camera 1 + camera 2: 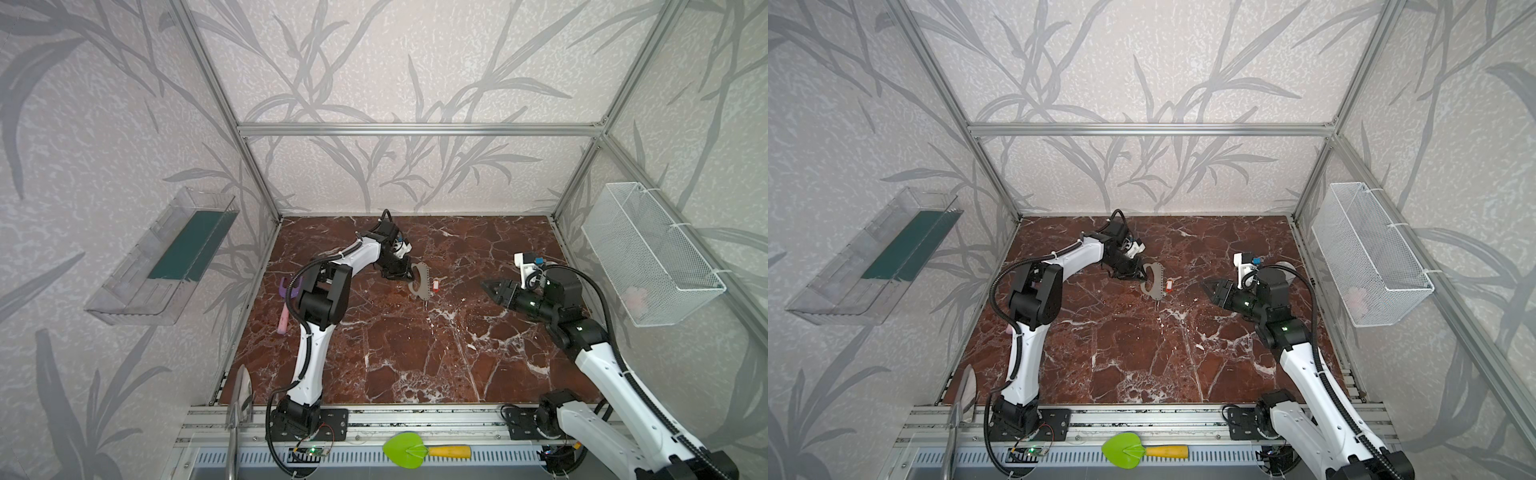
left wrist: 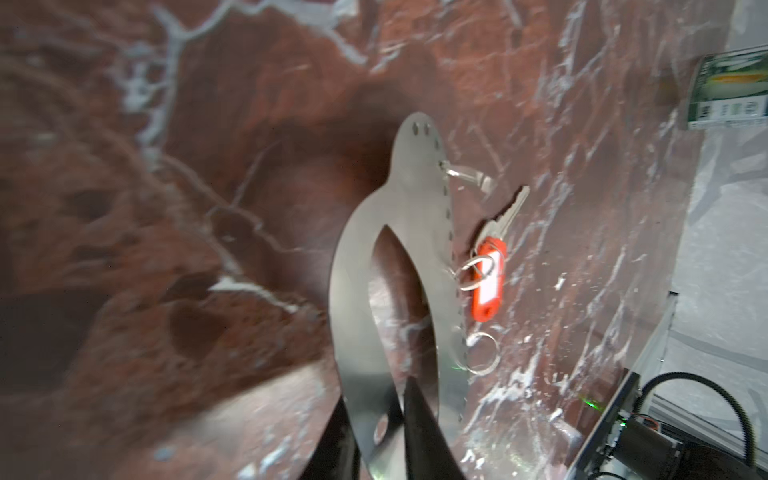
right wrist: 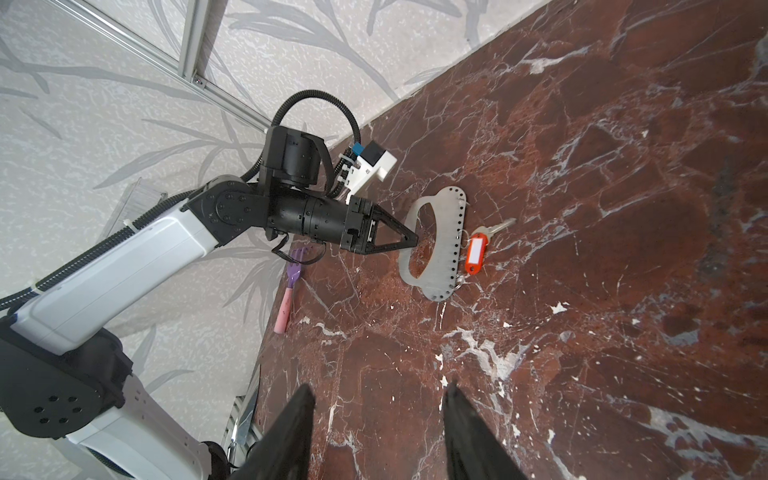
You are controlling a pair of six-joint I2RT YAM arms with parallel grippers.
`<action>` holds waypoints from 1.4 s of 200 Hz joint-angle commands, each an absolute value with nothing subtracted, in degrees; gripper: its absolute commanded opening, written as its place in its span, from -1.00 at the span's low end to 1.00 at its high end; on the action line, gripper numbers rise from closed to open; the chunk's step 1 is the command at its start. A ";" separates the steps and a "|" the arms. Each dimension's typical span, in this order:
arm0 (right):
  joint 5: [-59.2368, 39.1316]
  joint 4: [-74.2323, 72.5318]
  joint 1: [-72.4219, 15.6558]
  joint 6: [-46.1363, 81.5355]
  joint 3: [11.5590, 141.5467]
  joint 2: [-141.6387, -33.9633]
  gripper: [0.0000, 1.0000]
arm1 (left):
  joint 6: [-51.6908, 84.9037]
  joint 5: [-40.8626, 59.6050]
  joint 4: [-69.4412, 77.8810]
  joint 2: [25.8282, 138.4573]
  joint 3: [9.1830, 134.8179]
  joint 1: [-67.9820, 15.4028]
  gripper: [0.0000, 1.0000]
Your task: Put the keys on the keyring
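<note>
The keyring (image 1: 420,286) (image 1: 1155,286) (image 3: 444,249) lies flat on the red marble table, its holed edge turned to the right arm. The keys (image 1: 435,284) (image 1: 1169,285) (image 2: 490,278) (image 3: 476,249), a silver key on a red tag, lie against that edge. Their split ring overlaps the holes. My left gripper (image 1: 409,274) (image 1: 1142,272) (image 2: 374,395) (image 3: 415,241) stands at the curved side. One of its fingers is inside the oval opening and one is outside the band (image 2: 357,332), both close to it. Whether they press it is unclear. My right gripper (image 1: 486,286) (image 1: 1206,284) (image 3: 378,384) hovers open and empty to the right.
A purple and pink fork (image 1: 284,307) (image 3: 291,286) lies at the table's left edge behind the left arm. A clear bin (image 1: 166,257) hangs on the left wall and a white mesh basket (image 1: 652,257) on the right. A green scoop with a yellow handle (image 1: 415,451) rests on the front rail.
</note>
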State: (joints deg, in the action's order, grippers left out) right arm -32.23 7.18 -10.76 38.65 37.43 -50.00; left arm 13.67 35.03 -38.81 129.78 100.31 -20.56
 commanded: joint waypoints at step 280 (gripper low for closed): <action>-16.38 21.62 -3.03 20.66 42.89 -50.01 0.98 | 8.79 -9.01 -16.49 75.17 62.27 -11.40 0.98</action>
